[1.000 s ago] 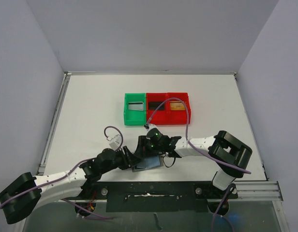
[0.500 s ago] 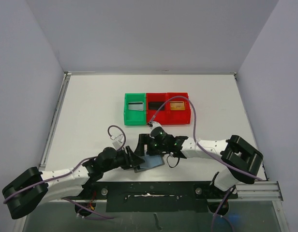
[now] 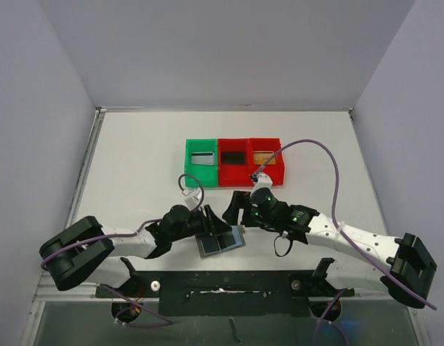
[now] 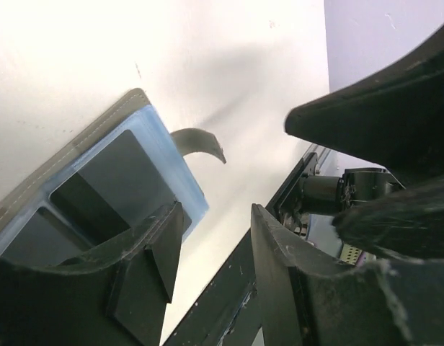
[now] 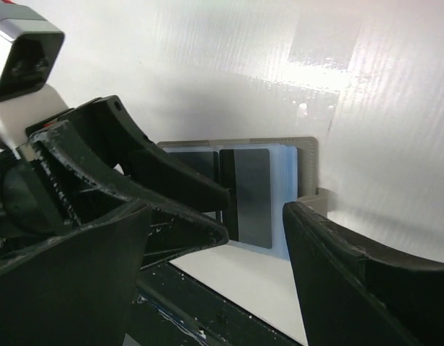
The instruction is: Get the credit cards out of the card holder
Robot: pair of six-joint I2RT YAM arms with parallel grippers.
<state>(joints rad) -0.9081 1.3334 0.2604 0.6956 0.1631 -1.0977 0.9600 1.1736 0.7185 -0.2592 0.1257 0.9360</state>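
The card holder (image 3: pixel 220 241) lies opened flat near the table's front edge, bluish-grey pockets up. Two dark credit cards (image 5: pixel 251 196) sit in its pockets; one is partly hidden by a left finger. My left gripper (image 3: pixel 211 225) is low over the holder's left half, jaws apart, with the holder's edge, table and rail between them (image 4: pixel 216 213). One of its fingers (image 4: pixel 153 252) overlaps the holder's (image 4: pixel 99 184) edge, beside the curled tab (image 4: pixel 200 140). My right gripper (image 3: pixel 236 207) hangs open just behind the holder (image 5: pixel 216 213), holding nothing.
A green bin (image 3: pixel 188 164) and two red bins (image 3: pixel 222 166) stand in a row behind the holder, each with a flat item inside. The black rail (image 3: pixel 229 282) runs along the table's near edge, close to the holder. Purple cables loop above both arms.
My right gripper has opened, let go of the holder and drawn back to the right. The holder has gone from lifted and part-folded to lying flat. My left arm has shifted right.
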